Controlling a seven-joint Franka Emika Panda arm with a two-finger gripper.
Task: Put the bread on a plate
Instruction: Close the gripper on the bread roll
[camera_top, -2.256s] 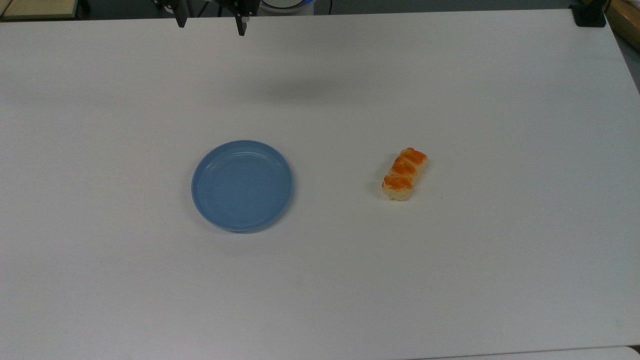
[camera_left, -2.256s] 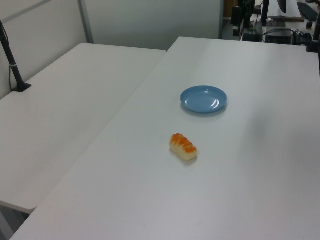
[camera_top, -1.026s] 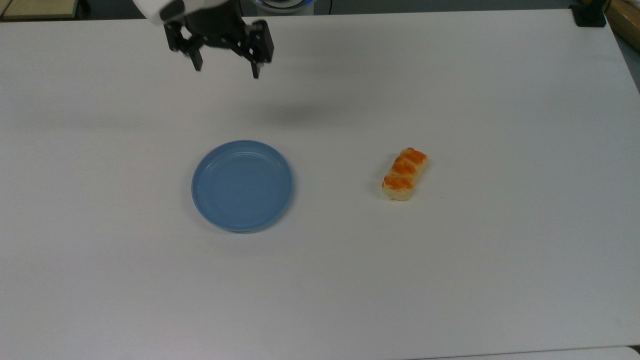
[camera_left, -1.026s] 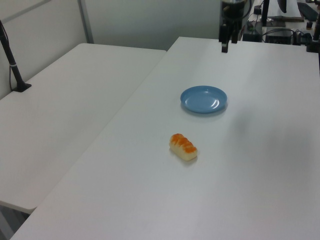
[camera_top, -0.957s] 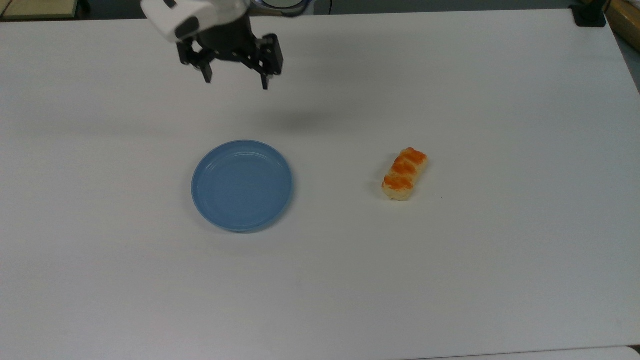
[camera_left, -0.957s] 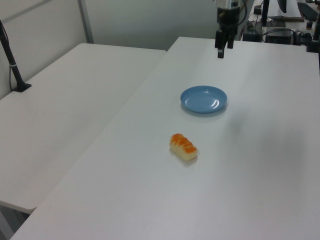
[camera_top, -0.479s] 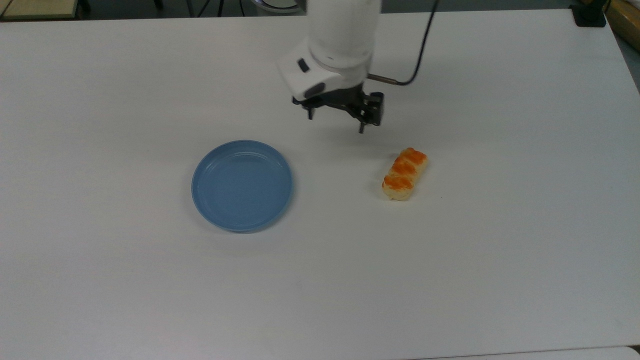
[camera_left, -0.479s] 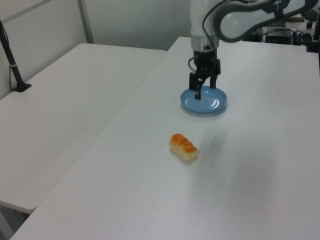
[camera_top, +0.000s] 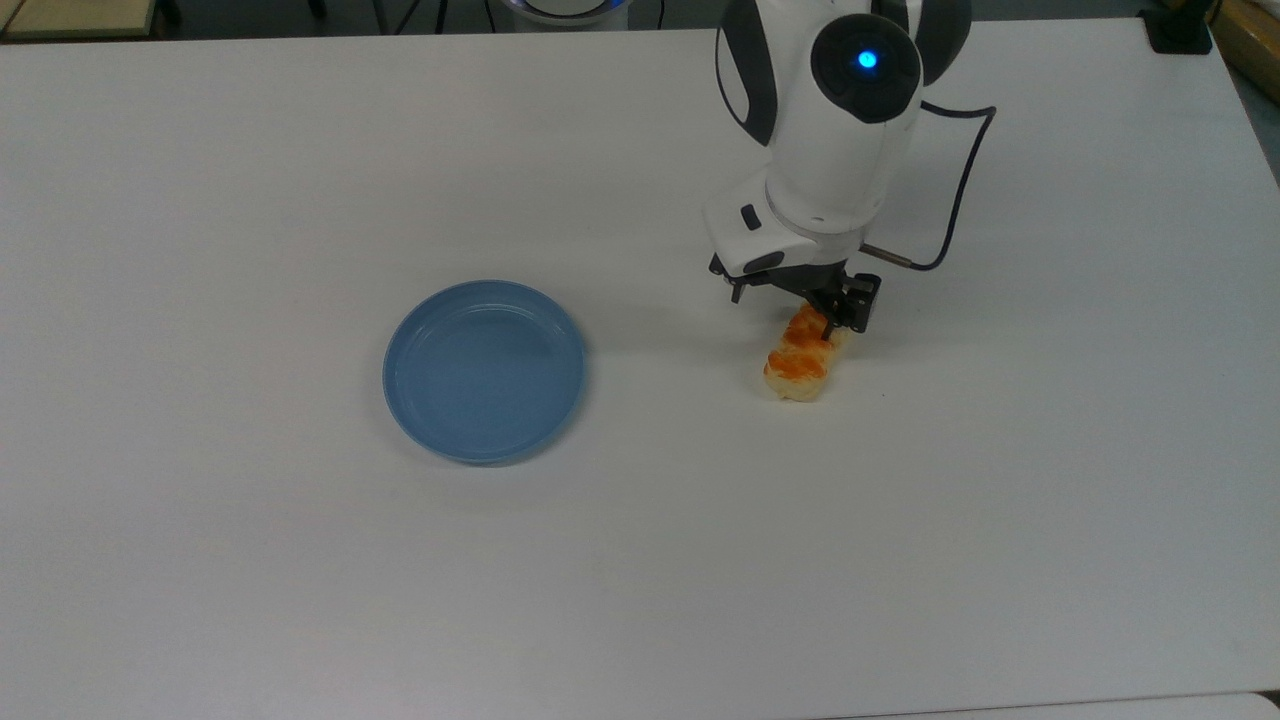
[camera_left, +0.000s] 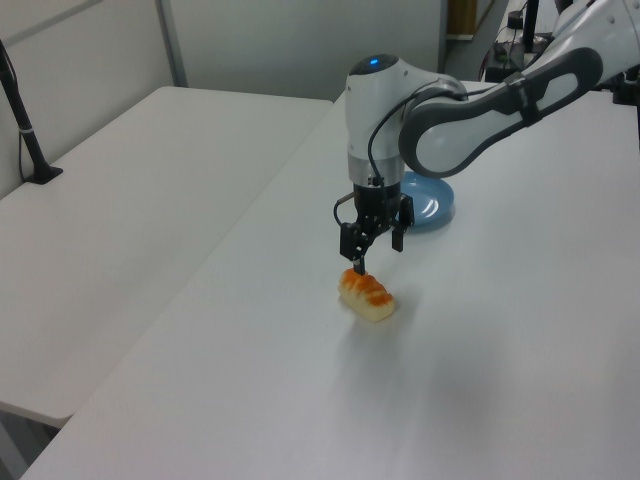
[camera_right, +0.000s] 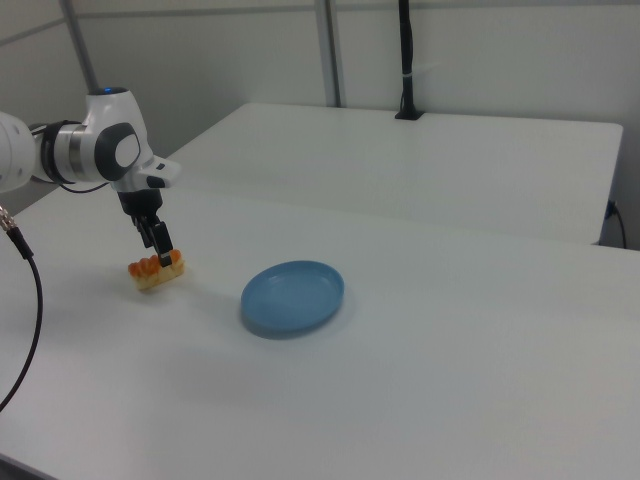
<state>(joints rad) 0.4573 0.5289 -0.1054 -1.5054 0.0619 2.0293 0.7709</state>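
Your gripper (camera_left: 376, 250) hung with its fingers (camera_left: 359, 262) spread apart and pointing down, holding nothing, right over the far end of the bread (camera_top: 800, 357); in the left view one fingertip reached down to the glazed top at the roll's upper-left end, while the other finger stood higher, toward the plate (camera_top: 485, 371). Whether that lower tip actually touched the bread, you could not tell. In the top view the black fingers (camera_top: 850, 305) covered the upper end of the roll, and two of its orange-brown lumps showed below them. The bread lay flat on the white tabletop (camera_top: 300, 580), slanted, well apart from the light-blue plate on the top view's left. The plate sat bare on the tabletop, with the arm's wrist (camera_left: 375, 130) partly in front of it in the left view. In the right view the gripper (camera_right: 158, 240) came down onto the bread (camera_right: 156, 272) at the right view's left, the plate (camera_right: 292, 297) near the middle. A black cable (camera_top: 950, 200) looped out from the white wrist.
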